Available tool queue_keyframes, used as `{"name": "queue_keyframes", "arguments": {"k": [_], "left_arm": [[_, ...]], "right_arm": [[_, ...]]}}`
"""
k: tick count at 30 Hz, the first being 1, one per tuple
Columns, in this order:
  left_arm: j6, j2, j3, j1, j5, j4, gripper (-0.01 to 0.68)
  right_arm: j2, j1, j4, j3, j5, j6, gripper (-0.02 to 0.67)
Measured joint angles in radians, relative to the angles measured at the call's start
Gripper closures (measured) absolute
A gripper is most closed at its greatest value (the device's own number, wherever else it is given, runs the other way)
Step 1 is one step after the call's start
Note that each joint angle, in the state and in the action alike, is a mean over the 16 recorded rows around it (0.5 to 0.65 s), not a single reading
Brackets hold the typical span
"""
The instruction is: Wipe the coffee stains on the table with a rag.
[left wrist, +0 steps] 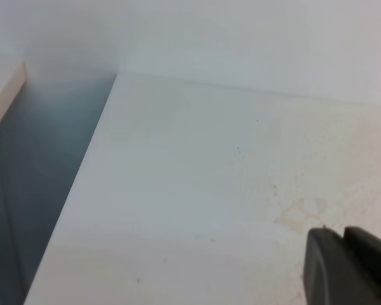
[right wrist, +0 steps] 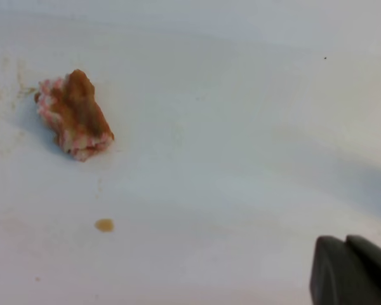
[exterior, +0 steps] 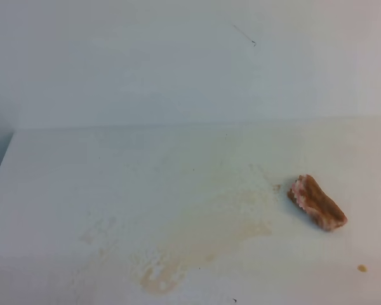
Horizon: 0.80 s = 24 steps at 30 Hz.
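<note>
The rag, a lumpy pinkish-brown cloth with a whitish frayed edge, lies on the white table at the right. It also shows in the right wrist view, upper left. The coffee stains are a wide pale tan smear across the table's middle front and a tiny orange-brown dot near the rag, also in the right wrist view. Neither gripper shows in the high view. The left gripper and right gripper show only as dark fingertips pressed together at the frames' lower right, both empty and away from the rag.
A plain white wall stands behind the table. The table's left edge drops to a dark gap, with another pale surface beyond it. Faint tan marks lie just ahead of the left gripper.
</note>
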Motion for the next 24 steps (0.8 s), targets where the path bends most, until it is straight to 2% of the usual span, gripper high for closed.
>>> {"name": "queue_keyframes", "arguments": {"k": [24], "left_arm": [[0.0,0.012,-0.013,0.0,0.007,0.0,0.677]], "right_arm": [[0.0,0.0,0.0,0.0,0.0,0.0,0.651]]}}
